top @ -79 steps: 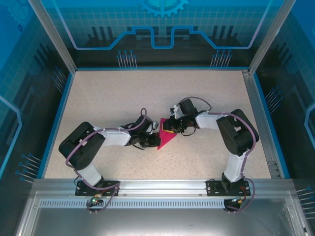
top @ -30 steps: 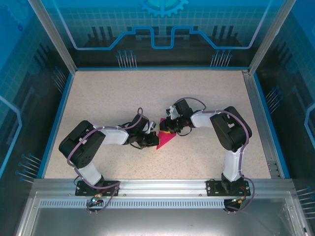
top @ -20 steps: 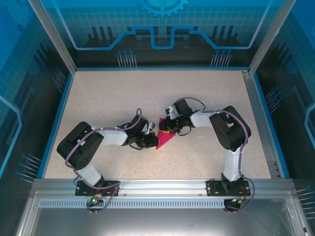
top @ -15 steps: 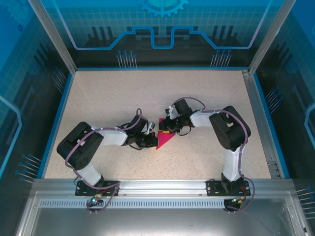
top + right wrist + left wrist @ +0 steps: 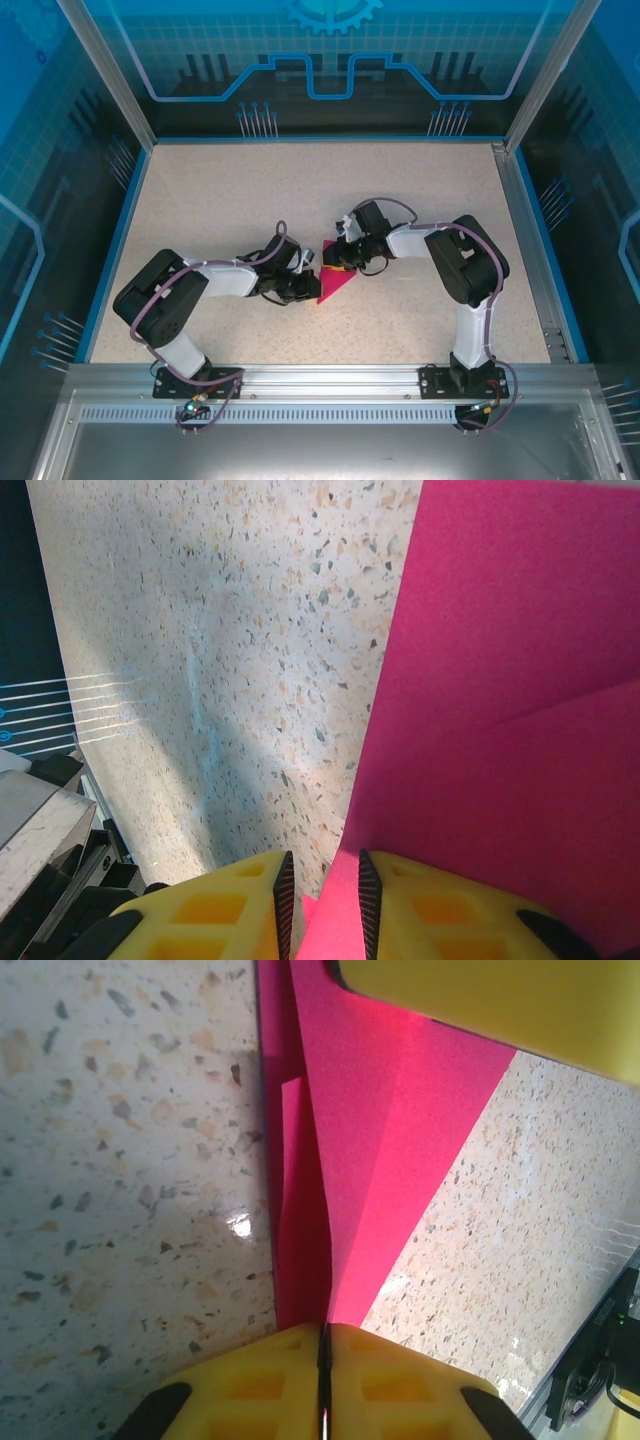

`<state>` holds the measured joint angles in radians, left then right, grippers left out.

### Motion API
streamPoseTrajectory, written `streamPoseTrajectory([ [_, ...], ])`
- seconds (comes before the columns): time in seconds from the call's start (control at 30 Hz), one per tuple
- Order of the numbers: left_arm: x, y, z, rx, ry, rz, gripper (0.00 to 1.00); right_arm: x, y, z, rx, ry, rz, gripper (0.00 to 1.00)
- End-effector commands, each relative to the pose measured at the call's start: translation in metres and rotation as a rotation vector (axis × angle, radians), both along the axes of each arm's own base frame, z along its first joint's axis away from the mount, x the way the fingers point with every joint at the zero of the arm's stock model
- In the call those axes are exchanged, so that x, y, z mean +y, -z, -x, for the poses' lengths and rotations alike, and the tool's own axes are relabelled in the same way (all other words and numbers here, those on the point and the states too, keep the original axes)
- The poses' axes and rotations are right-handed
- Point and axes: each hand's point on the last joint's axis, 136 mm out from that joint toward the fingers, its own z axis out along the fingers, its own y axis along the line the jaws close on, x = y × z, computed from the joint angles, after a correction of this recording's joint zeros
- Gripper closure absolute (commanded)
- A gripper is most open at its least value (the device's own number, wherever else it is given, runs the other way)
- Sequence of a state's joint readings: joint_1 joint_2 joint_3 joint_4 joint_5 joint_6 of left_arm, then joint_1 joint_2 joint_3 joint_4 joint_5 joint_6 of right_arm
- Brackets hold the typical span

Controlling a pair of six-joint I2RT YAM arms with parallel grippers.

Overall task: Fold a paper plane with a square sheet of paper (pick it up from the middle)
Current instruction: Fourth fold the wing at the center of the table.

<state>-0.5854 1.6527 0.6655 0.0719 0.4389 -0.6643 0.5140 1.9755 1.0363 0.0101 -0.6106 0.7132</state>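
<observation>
Over the last second little moved: the left gripper (image 5: 322,1380) stayed clamped on the paper plane's pointed end, the right gripper (image 5: 322,900) parted over the paper's edge, so creasing apparently continued.

Lighting: I see bright, even overhead light; small glare spots on the table (image 5: 238,1225); soft shadow at left; near yellow fingers (image 5: 250,1390) blurred.

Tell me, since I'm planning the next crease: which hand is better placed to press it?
Probably the left hand: its fingers are shut on the plane right at the fold line. The right hand is over an edge with its jaws parted, so it suits anchoring.
</observation>
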Motion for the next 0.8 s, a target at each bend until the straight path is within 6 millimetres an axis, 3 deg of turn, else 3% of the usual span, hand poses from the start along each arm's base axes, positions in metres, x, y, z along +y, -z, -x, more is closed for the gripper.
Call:
streamPoseTrajectory([
  [0.0,0.009,0.007,0.017,0.058,0.005,-0.035,0.92,-0.019,0.041,0.01,0.066,0.02,0.117,0.73],
  [0.13,0.007,0.011,0.02,0.085,0.016,-0.045,0.98,-0.02,0.043,0.011,0.07,0.018,0.12,0.73],
  [0.33,0.012,0.022,0.03,0.137,0.021,-0.095,0.91,-0.021,0.045,0.013,0.074,0.018,0.126,0.73],
  [0.6,0.019,0.027,0.04,0.188,0.028,-0.141,0.98,-0.023,0.048,0.014,0.078,0.02,0.139,0.73],
  [0.77,0.017,0.024,0.043,0.193,0.037,-0.126,0.88,-0.024,0.049,0.015,0.08,0.022,0.145,0.73],
])
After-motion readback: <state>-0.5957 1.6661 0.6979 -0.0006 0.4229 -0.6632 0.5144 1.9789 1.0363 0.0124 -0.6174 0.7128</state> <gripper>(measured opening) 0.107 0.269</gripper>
